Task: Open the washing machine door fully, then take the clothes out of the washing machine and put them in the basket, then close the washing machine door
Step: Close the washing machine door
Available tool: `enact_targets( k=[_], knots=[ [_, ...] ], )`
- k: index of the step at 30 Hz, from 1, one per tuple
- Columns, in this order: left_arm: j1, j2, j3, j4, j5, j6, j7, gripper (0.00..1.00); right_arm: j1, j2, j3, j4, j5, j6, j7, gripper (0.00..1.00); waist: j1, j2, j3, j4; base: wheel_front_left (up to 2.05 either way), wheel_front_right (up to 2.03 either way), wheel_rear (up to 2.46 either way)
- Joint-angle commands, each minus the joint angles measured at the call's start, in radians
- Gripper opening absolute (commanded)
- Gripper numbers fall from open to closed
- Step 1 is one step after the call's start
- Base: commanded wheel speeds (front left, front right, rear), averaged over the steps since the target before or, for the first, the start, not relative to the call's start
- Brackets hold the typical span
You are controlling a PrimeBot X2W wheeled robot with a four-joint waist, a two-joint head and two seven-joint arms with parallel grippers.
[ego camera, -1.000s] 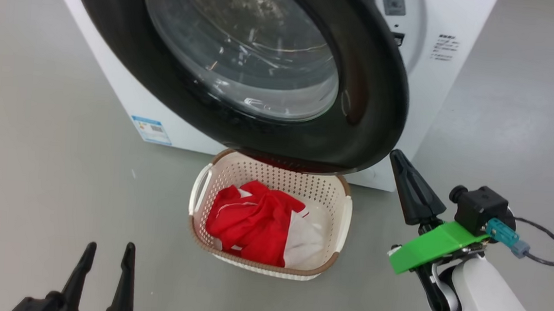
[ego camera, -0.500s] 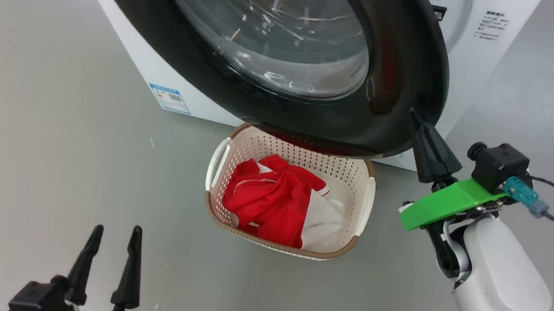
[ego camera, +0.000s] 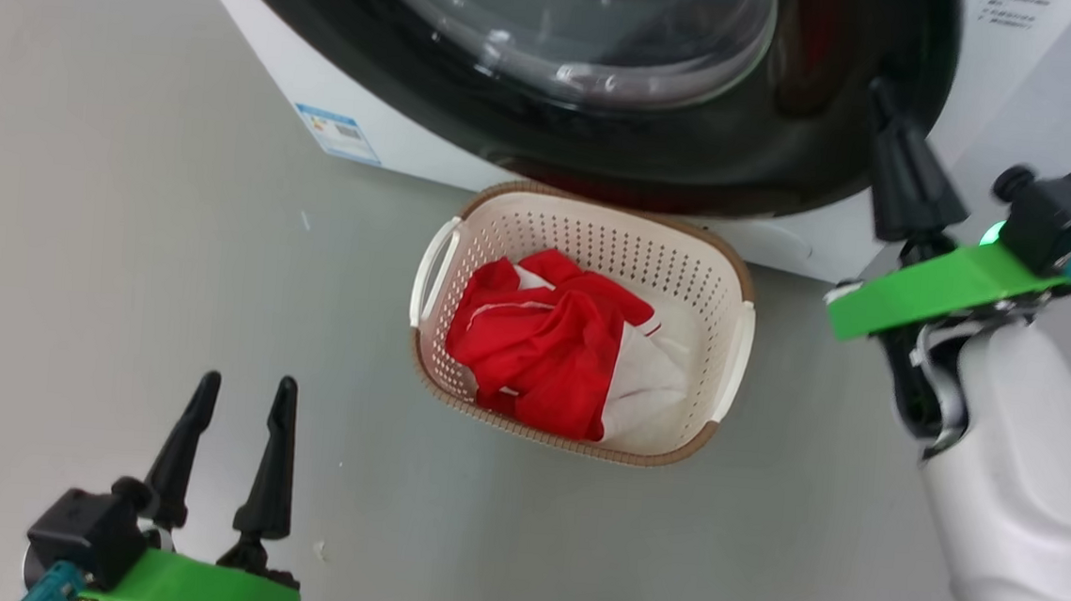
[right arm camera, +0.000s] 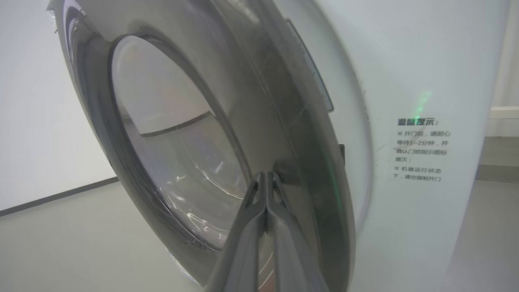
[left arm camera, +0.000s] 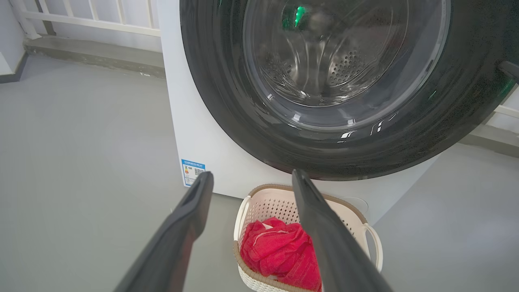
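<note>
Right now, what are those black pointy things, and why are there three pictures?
It is a robot with two arms. One picture comes from a camera on its head, the other two from cameras on its wrists. The black pointy things are its grippers, like hands. The left gripper is open and holds nothing. The right gripper is shut, its tips at the black rim of the washing machine door. On the grey floor before the washing machine stands a basket with the red and white clothes in it.

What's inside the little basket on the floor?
The clothes, red with white parts, lie bunched inside the basket and cover most of its bottom. Anything under the bundle is hidden, so I cannot tell what is beneath it.
</note>
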Motion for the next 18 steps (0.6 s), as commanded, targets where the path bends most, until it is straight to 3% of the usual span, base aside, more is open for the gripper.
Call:
enact_targets(
  k=[1, 18],
  knots=[
    [-0.023, 0.010, 0.029, -0.028, -0.008, -0.006, -0.012, 1.00, -0.036, 0.003, 0.005, -0.024, -0.013, 0.005, -0.006, 0.00, 0.0000, 0.0000, 0.023, 0.012, 0.00, 0.00, 0.00],
    [-0.073, 0.007, 0.013, -0.042, -0.017, -0.006, -0.012, 1.00, -0.170, 0.001, -0.100, -0.029, -0.054, 0.005, -0.006, 0.00, 0.0000, 0.0000, 0.087, 0.037, 0.00, 0.00, 0.00]
  ],
)
